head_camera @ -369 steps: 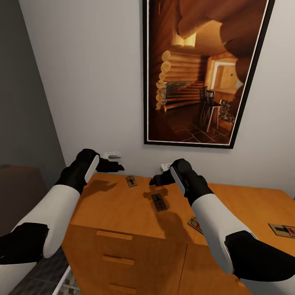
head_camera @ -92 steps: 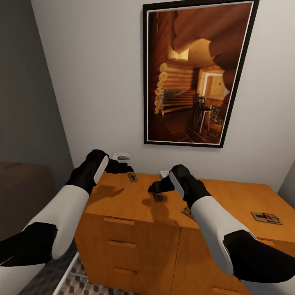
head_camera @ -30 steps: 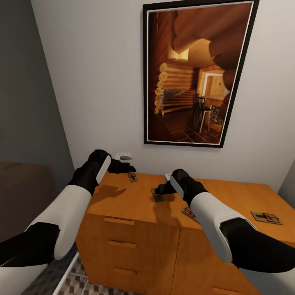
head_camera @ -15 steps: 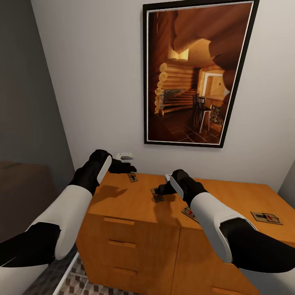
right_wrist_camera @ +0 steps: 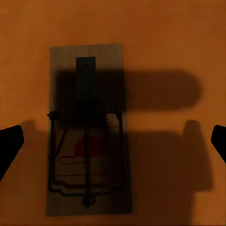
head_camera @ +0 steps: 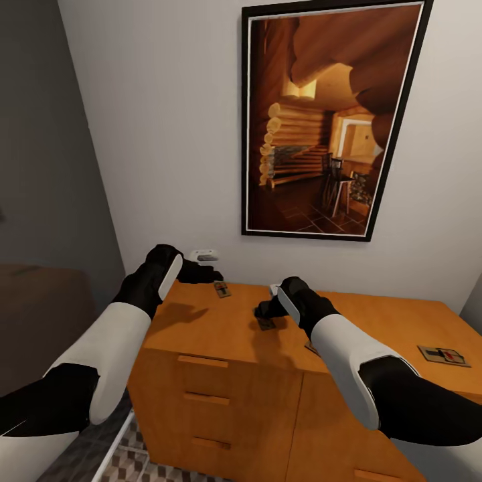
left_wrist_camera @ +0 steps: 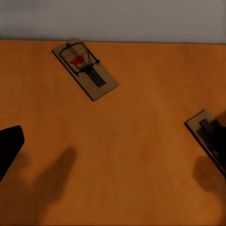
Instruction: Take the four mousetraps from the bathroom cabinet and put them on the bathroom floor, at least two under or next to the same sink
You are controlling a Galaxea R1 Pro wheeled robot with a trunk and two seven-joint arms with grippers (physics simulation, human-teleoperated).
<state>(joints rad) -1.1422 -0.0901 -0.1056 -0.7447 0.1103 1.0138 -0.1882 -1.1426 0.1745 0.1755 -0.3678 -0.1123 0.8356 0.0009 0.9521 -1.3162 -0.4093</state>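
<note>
The orange-brown cabinet (head_camera: pixel 201 328) carries several mousetraps. One mousetrap (head_camera: pixel 221 289) (left_wrist_camera: pixel 84 69) lies by the wall, just past my left gripper (head_camera: pixel 209 273) (left_wrist_camera: pixel 113 146), which hovers open above the top. A second mousetrap (head_camera: pixel 266 324) (right_wrist_camera: pixel 87 132) lies flat directly below my right gripper (head_camera: pixel 262 312) (right_wrist_camera: pixel 113 141), open, with a dark fingertip (right_wrist_camera: pixel 9 146) at either side of it and not touching it. My right forearm partly hides a third mousetrap (head_camera: pixel 311 347). Far right on the top lies another mousetrap (head_camera: pixel 442 355).
A large framed cabin picture (head_camera: pixel 321 127) hangs on the white wall behind the cabinet. A grey wall (head_camera: pixel 40 167) closes the left side. The cube-patterned bathroom floor (head_camera: pixel 127 462) shows beside the cabinet's lower left corner.
The head camera shifted slightly, moving the whole picture. Over the last three seconds my right gripper came down and forward over the middle mousetrap. The left arm has held still.
</note>
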